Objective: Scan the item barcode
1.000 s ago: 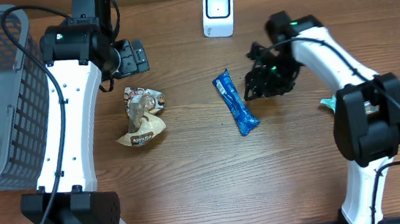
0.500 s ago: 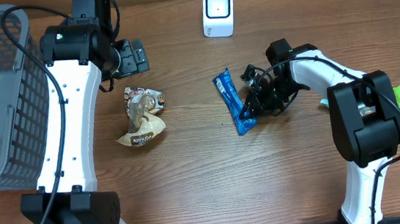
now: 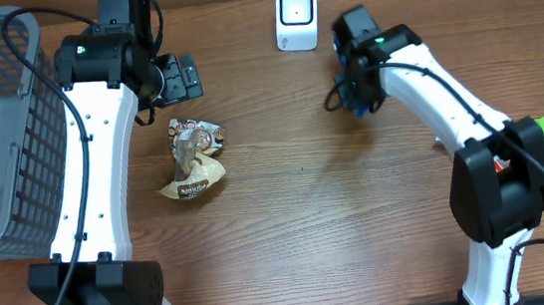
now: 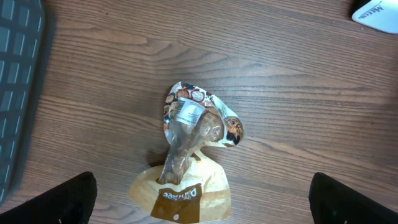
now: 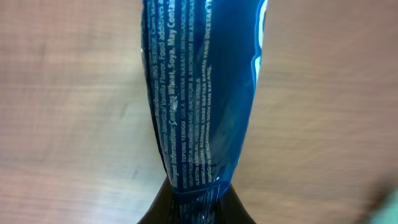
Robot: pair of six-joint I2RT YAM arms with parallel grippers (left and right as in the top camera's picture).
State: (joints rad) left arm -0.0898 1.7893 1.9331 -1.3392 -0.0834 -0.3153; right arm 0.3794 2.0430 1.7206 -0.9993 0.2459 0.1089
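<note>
Though near the white scanner (image 3: 296,16), blue packet (image 5: 202,93) in right tool (image 5: 192,200) grip.

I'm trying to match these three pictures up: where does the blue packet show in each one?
Overhead: blue packet, mostly hidden in the right gripper, below-right of the white scanner.
Left wrist: not in it.
Right wrist: fills the middle, its end pinched at the bottom edge.
Shared landmark: the wooden table, in all three.
</note>
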